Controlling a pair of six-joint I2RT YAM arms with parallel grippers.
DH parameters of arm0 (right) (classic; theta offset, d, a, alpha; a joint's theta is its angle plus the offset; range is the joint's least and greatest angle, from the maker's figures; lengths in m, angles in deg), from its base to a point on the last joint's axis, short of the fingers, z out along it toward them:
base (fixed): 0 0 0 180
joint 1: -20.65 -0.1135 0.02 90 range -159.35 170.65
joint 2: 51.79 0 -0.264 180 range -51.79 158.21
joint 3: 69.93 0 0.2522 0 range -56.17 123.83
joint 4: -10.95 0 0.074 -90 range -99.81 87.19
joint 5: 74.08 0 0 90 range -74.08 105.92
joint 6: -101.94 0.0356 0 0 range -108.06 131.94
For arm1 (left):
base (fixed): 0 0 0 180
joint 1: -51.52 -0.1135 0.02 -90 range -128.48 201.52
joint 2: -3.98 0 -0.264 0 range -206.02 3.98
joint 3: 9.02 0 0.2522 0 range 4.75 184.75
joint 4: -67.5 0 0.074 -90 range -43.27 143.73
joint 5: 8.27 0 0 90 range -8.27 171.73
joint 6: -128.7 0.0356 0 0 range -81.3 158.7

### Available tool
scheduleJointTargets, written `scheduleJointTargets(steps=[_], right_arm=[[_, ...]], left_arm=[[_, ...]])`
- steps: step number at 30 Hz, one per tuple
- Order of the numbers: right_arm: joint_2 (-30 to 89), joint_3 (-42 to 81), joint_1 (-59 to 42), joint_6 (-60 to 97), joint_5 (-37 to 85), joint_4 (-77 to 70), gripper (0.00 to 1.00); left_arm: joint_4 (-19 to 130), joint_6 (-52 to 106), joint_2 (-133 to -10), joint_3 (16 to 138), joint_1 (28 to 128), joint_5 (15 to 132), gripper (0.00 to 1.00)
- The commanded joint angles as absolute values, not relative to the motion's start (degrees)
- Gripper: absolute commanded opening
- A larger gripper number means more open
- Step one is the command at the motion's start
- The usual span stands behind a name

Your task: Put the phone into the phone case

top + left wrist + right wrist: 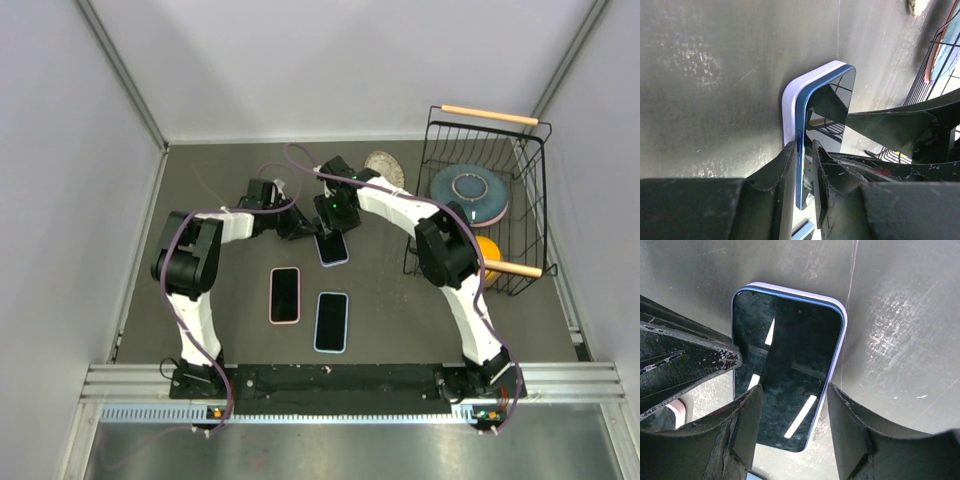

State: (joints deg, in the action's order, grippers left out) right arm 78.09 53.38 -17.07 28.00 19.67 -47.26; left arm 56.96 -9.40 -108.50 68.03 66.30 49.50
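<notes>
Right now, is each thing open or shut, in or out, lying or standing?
blue phone: screen dark, partly in the case, one long edge looks unseated.
phone case: wrapped round the phone's far end and one side.
left gripper: shut on the phone's exposed edge.
right gripper: open, one finger over the phone's screen, the other at its long edge.
pink-rimmed phone: lying flat, untouched.
blue-rimmed phone: lying flat, untouched.
basket: upright, holding a blue plate.

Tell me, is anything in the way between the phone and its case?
Nothing visible is. The phone sits partly in the case, pinched at its edge by the left gripper; the right gripper is open over the screen and one long edge.
</notes>
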Motion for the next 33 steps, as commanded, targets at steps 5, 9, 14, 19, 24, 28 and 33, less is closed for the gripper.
scheduleJointTargets(steps=[5,9,14,19,24,28,33], right_arm=[[78.9,52.4,-15.5,28.2,23.0,-45.1,0.50],[79.3,51.5,-15.4,28.1,22.3,-44.8,0.51],[79.3,49.5,-15.4,28.6,22.1,-44.1,0.53],[78.4,48.0,-15.4,28.6,25.0,-43.4,0.56],[78.5,46.4,-15.5,30.7,32.4,-39.9,0.54],[77.8,43.8,-15.5,33.5,38.1,-35.6,0.54],[75.0,41.4,-15.6,35.0,39.0,-32.7,0.55]], left_arm=[[51.5,-8.0,-104.7,70.0,67.2,55.1,0.37],[47.3,-6.5,-101.4,70.3,67.2,59.4,0.50],[47.4,-7.0,-102.4,70.2,67.2,58.3,0.47],[49.4,-7.8,-106.1,70.5,67.9,54.6,0.41],[47.2,-7.1,-106.1,70.6,68.0,56.3,0.41],[42.7,-5.3,-105.9,72.0,68.0,58.9,0.40],[40.8,-4.7,-106.6,72.1,68.0,58.8,0.33]])
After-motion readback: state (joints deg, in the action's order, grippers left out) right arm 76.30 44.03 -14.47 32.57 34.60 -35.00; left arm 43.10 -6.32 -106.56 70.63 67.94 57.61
